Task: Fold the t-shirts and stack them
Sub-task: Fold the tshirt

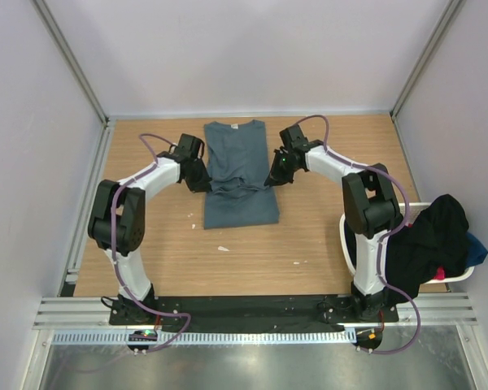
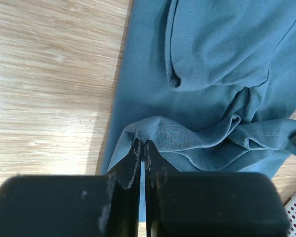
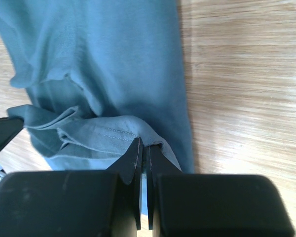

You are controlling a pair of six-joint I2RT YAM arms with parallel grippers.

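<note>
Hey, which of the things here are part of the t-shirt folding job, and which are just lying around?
Job: blue-grey t-shirt, pinched by left gripper and right gripper; black, blue and red clothes heaped in the basket.
Lying about: the basket itself; white scraps on the table.

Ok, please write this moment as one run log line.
left jaws: shut on blue-grey t-shirt edge | right jaws: shut on opposite edge | cloth: middle bunched, rest flat on table

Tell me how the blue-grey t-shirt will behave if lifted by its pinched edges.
Likely floppy: the t-shirt bunches in folds between the left gripper and right gripper. Probably light, since thin pinches hold it. Its loose part may drag on the wooden table.
</note>
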